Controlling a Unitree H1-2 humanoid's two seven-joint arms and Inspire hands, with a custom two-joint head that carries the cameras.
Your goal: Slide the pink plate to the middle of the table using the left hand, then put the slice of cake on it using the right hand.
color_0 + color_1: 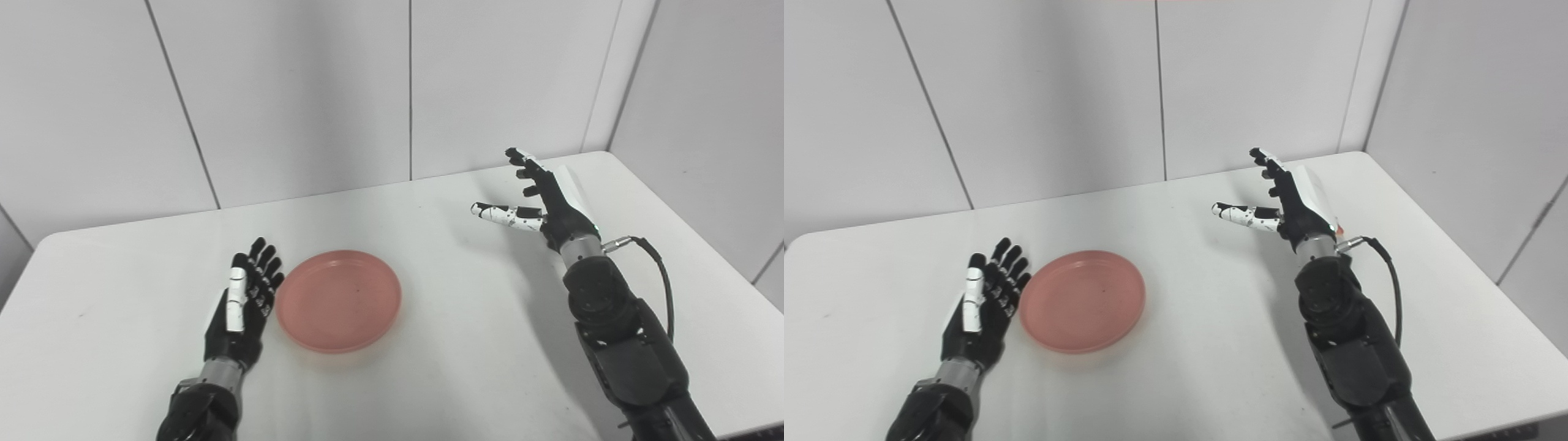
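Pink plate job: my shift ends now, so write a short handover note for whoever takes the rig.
Left hand: open, fingers straight, right beside the pink plate's left rim; whether it touches cannot be told.
Right hand: open, raised at the far right of the table, holding nothing.
Plate: empty, flat on the table, a little left of the middle.
Cake: mostly hidden; a small bit of orange shows just behind the right wrist and may be it.
Done: plate about in place, perhaps needing a short push right.
Left: grasp the cake with the right hand and set it on the plate.
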